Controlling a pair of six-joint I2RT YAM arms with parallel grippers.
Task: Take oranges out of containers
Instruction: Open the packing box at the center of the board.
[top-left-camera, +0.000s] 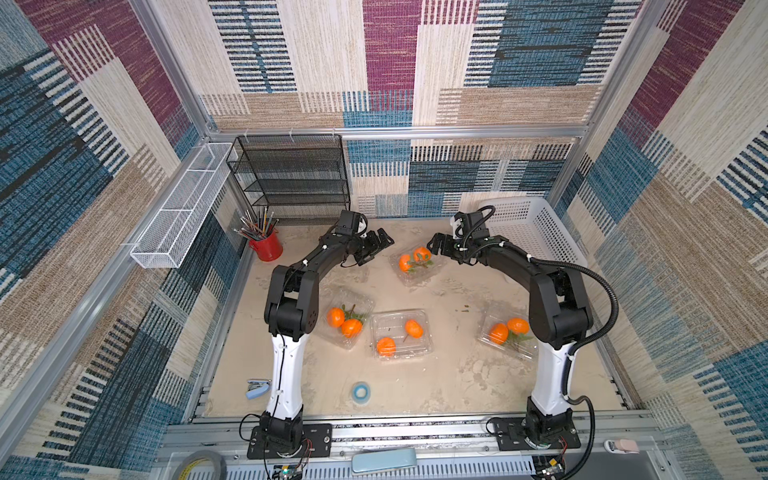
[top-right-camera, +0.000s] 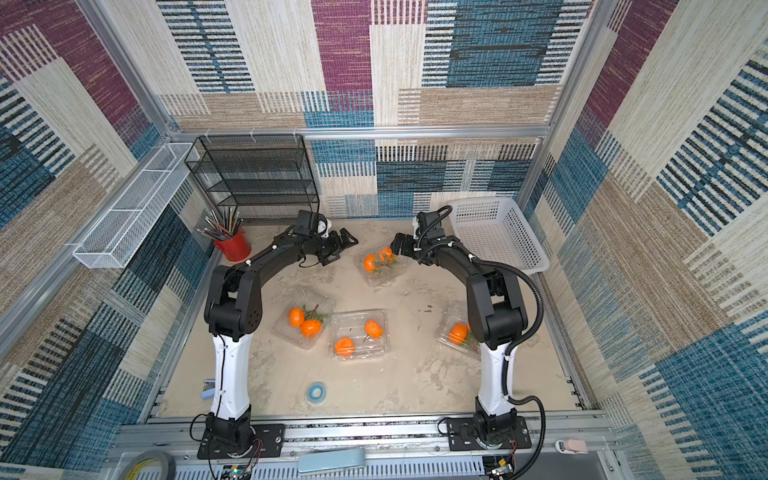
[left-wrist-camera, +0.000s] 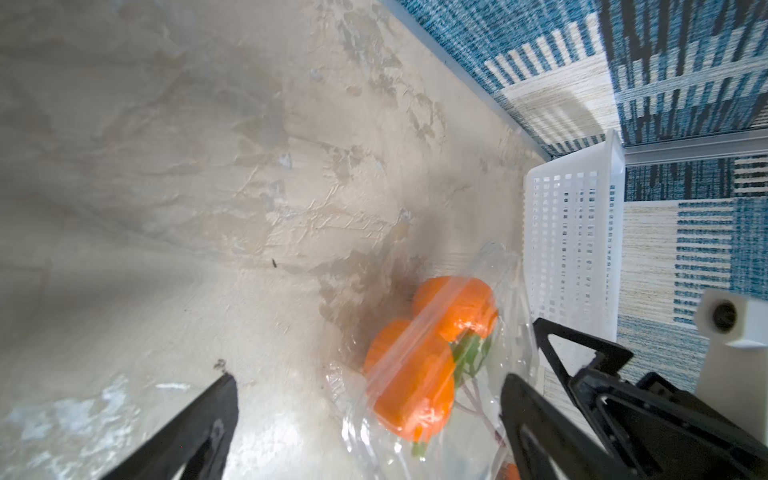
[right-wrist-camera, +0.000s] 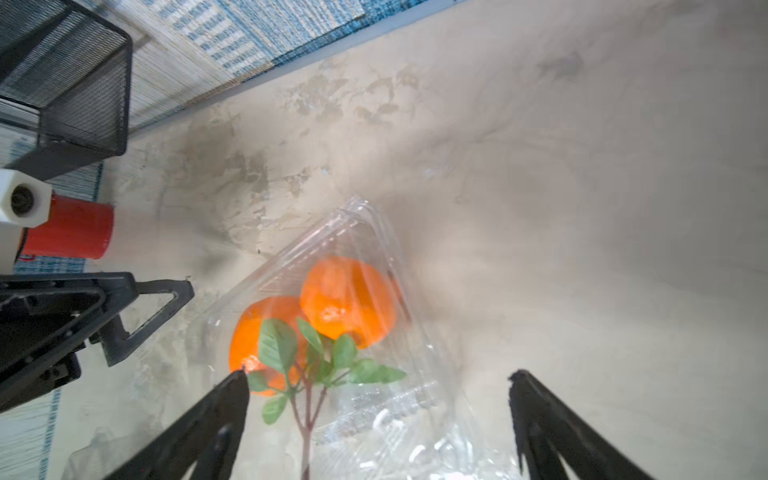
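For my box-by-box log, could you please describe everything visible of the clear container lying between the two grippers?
The clear container is a thin, ribbed, see-through plastic clamshell lying flat on the beige table near the white basket. It holds two oranges joined by a leafy green stem. The left gripper and right gripper, both open, flank it without gripping it. Whether its lid is latched is unclear.

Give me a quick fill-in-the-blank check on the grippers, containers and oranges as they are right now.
The left gripper and right gripper both stand ____.
They flank the far clamshell container, which holds ____ oranges.
In all, ____ clamshell containers lie on the table.
The pencils stand in a ____ cup.
Missing: open; two; four; red.
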